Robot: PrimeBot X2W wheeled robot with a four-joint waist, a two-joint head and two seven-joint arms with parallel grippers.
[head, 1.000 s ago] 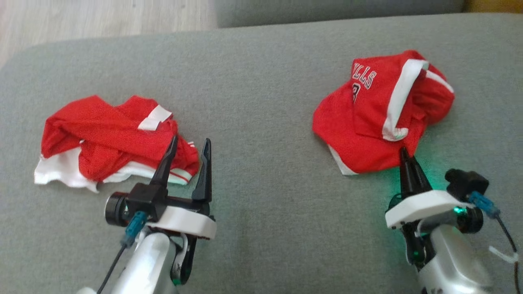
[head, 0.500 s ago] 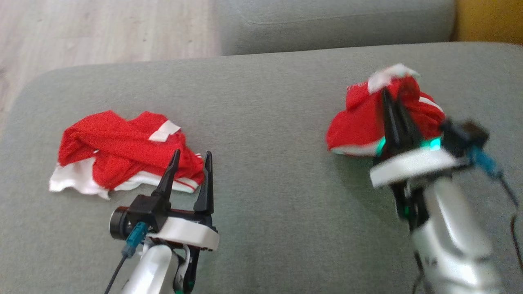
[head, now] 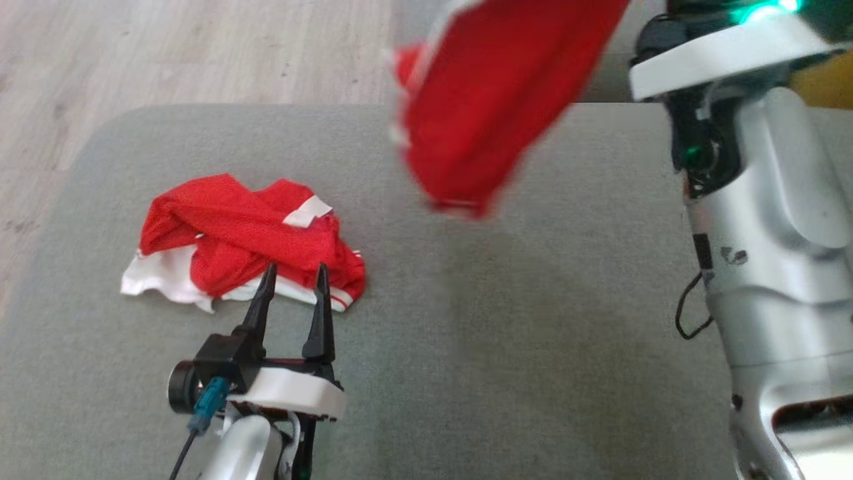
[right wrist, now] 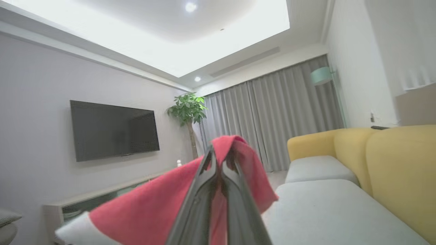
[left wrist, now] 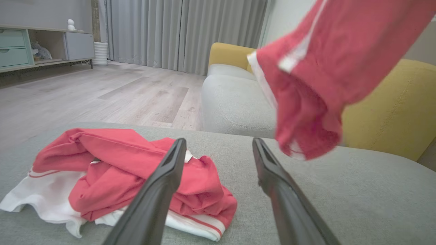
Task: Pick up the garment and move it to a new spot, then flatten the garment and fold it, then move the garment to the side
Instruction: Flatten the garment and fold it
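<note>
Garment [head: 486, 113] now aloft in clamped right gripper [right wrist: 220, 160]; off sofa seat [head: 500, 347]

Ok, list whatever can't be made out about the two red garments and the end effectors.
- Lifted garment: blurred in the head view, top cut by the upper edge; print unreadable.
- Right end effector: fingers cut off by the head view's top edge.
- Heap: fingers of the left end effector overlap its edge in the head view; contact unclear.

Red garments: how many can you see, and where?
2. The lifted garment hangs from the shut right gripper above the grey cushion; the crumpled garment lies on that cushion just ahead of the open left gripper. None looks hidden.
</note>
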